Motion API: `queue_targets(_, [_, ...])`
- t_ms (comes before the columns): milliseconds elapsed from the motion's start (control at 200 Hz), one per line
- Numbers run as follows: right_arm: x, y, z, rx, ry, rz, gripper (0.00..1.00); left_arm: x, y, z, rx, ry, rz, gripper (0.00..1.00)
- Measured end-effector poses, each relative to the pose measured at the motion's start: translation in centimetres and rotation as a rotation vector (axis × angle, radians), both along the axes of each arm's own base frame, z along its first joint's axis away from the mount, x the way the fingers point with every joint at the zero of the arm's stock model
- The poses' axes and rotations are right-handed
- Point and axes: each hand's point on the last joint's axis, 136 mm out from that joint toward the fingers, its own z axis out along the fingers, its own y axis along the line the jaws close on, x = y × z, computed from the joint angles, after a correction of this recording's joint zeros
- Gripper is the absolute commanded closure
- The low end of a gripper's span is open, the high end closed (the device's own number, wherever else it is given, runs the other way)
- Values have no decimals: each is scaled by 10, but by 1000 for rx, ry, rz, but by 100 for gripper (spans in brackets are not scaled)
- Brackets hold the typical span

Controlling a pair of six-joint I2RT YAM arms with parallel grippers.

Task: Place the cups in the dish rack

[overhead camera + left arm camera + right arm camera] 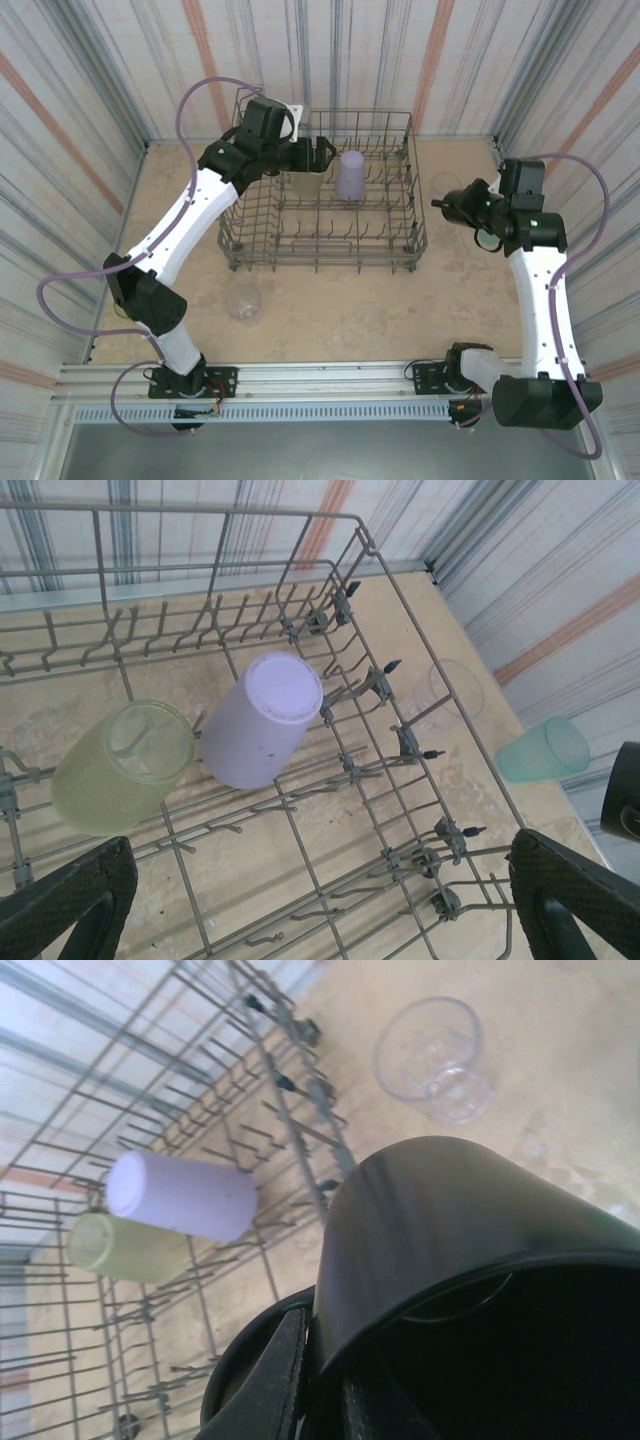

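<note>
Hovers with the left claw (pixel 321 152) released, spread wide, over the dish rack (pixel 300 262) at the upper middle of the frame, just above the olive-yellow cup (pixel 305 184) leaning between the tines next to the lavender cup (pixel 351 175), base up, probably for draining. Grasps the dark mug (pixel 450 1240) in the clenched right claw (pixel 452 205), right of the rack, seemingly to load into the rack. Leaves on the counter (pixel 350 310) a clear cup (pixel 243 300) at lower left, a second clear cup (pixel 432 1055) and a teal cup (pixel 545 750), not yet loaded.
</note>
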Motion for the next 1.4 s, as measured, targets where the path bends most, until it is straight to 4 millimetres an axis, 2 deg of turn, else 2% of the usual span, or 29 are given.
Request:
queue_targets(235, [33,30,21,18,-117,138,100,10,22,3,-29,46,75,1])
queue_targets(436, [54,54,46,38,-293,254,100,18,35,5,-87,101,111,1])
queue_targets(536, [64,70,48,27,-353,315,100,17,36,6,-121,128,109,1])
queue_targets(681, [78,100,40,-17,-388,410,100,12,30,12,-162,160,82,1])
queue_targets(902, [86,137,29,-71,-442,526,100,5,24,21,-213,184,46,1])
queue_targets(1092, [85,153,23,-94,-514,588,100,10,26,20,-264,233,42,1])
queue_targets(1237, [89,162,32,-71,-587,630,100,22,30,14,-314,276,55,1])
queue_targets(1403, [94,175,48,1,-687,682,100,40,24,10,-431,352,43,1])
